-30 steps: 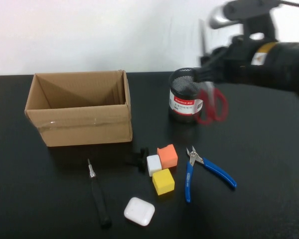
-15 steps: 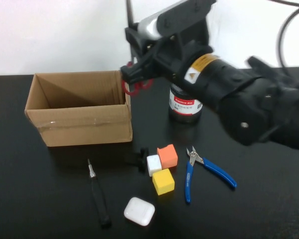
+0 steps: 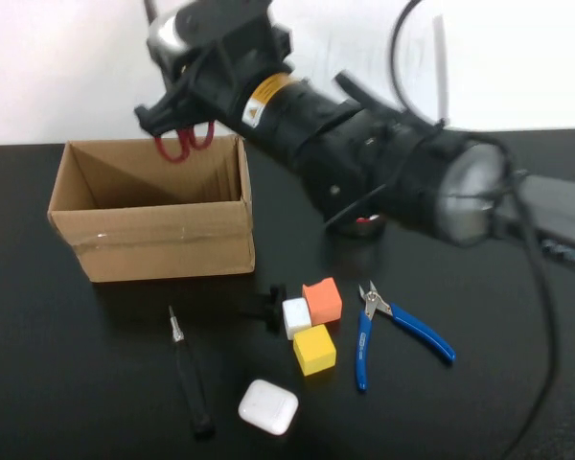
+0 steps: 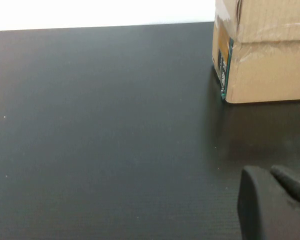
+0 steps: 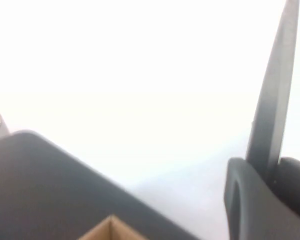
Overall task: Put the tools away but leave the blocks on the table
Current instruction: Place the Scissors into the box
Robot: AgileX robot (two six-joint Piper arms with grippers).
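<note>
Scissors (image 3: 184, 146) clamped in right gripper (image 3: 177, 120) above cardboard box (image 3: 153, 230), left gripper (image 4: 272, 207) low over desk (image 3: 67, 383), jaws closed, pliers (image 3: 393, 326) beside blocks (image 3: 311, 321).

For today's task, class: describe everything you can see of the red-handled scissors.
The scissors have red, plastic-looking loop handles and a grey steel blade. They hang handles-down over the far side of the open cardboard box, the blade pointing up. The right hand is shut on them near the pivot, high above the table; nothing else touches them. In the right wrist view only the blade shows. The left hand rests low by the box, shut.
</note>
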